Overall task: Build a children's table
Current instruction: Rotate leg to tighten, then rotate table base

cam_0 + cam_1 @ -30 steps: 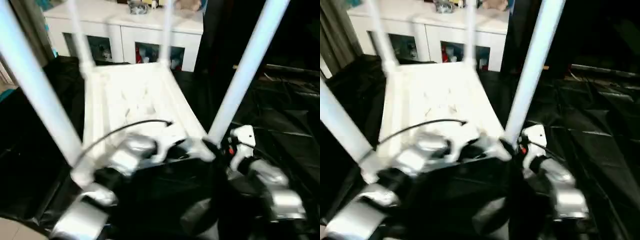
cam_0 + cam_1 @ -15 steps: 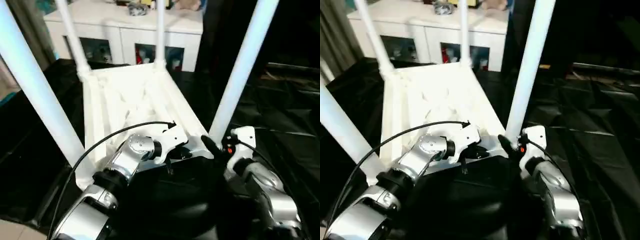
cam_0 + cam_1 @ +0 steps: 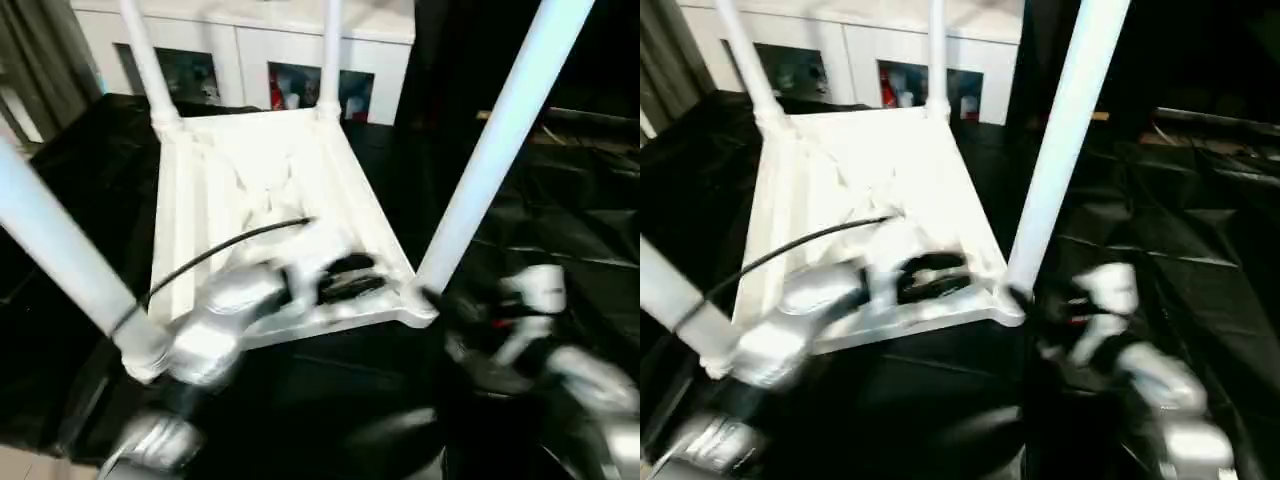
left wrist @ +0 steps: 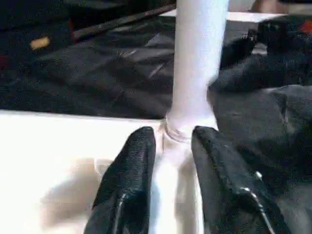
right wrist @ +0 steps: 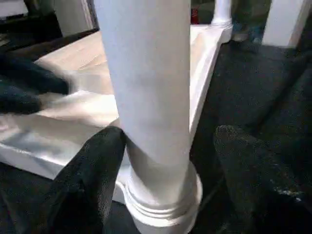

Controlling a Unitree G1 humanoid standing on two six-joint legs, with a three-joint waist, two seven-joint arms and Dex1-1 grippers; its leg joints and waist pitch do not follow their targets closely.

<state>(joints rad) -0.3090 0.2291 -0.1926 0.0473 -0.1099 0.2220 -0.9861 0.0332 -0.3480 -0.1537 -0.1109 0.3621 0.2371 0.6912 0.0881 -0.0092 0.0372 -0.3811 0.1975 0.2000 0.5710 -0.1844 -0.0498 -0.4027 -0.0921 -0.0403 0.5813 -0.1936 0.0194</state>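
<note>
Right wrist: leg (image 5: 146, 97) seemingly between gripper (image 5: 170, 156).

Upturned children's table (image 3: 865, 170) on black drape (image 3: 1160, 270)

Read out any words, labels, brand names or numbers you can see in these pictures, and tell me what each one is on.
No text can be read.
Children's table: plain white, no markings.
White cabinet: colourful items behind its glass doors are too blurred to show any lettering.
Right gripper: a red spot nearby, too blurred to read.
</note>
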